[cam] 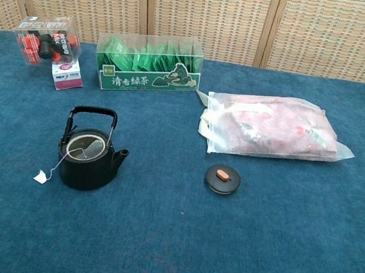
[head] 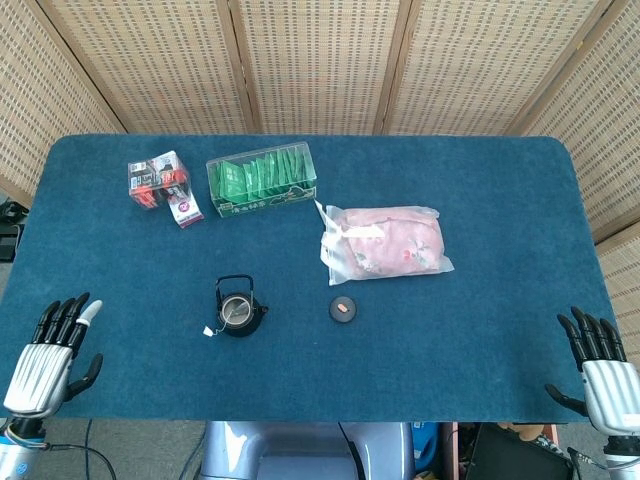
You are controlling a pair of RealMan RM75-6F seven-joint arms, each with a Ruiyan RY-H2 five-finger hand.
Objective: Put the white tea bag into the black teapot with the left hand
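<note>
Right now the white tea bag [cam: 84,150] lies inside the open black teapot [cam: 87,162], and I can see it through the mouth in my chest view. Its string runs over the pot's left rim and ends in a small paper tag [cam: 40,177] lying on the bench [cam: 164,245] just beside the pot. The pot stands upright with its wire handle raised and its spout pointing right.

To the right of the pot, apart from it, the round black lid [cam: 222,179] lies flat with an orange knob on top. Beyond the lid is a translucent bag of pink floral fabric [cam: 271,129], lying flat. Behind the pot, near the far edge, stands a clear box of green tea packets [cam: 148,69], and left of that a clear box of small black and red items [cam: 44,41] with a small white and pink carton [cam: 67,77] leaning against its front.

In my head view, my left hand [head: 48,350] is at the near left corner of the bench, well apart from the pot, its fingers [head: 62,318] straight, spread and holding nothing. My right hand [head: 598,365] is off the near right corner, fingers likewise spread and holding nothing. Neither hand shows in the chest view.
</note>
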